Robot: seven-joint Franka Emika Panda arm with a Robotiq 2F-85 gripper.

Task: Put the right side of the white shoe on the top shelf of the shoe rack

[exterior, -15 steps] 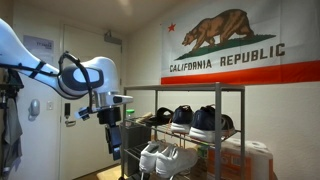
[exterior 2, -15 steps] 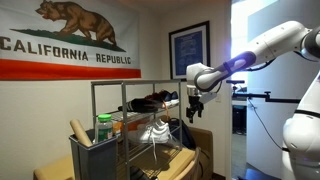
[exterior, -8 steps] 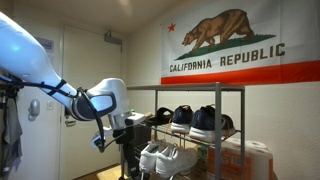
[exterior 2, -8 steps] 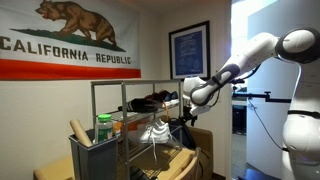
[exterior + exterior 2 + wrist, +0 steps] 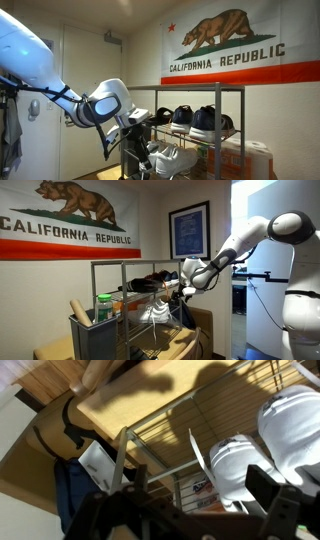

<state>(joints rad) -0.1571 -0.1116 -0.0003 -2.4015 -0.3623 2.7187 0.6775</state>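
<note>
Two white shoes stand side by side on a lower wire tier of the grey shoe rack [image 5: 127,128], seen in both exterior views [image 5: 170,157] [image 5: 158,311]. In the wrist view the nearer white shoe [image 5: 234,463] lies just ahead of my jaws and its mate [image 5: 296,422] lies beside it. My gripper [image 5: 141,151] [image 5: 179,296] [image 5: 192,510] is open and empty, at the rack's end next to the white shoes, not touching them. The top shelf [image 5: 186,88] [image 5: 136,262] is bare.
Dark shoes [image 5: 196,120] fill the middle tier. A green-lidded jar [image 5: 104,308] and a bin [image 5: 95,338] stand by the rack. A blue bag [image 5: 72,500] and a printed box [image 5: 200,488] lie below the tier. A flag hangs behind on the wall [image 5: 240,45].
The arm has come down from middle-tier height and moved in toward the lower tier. The gripper now sits close to the white shoes. The shoes have not moved.
</note>
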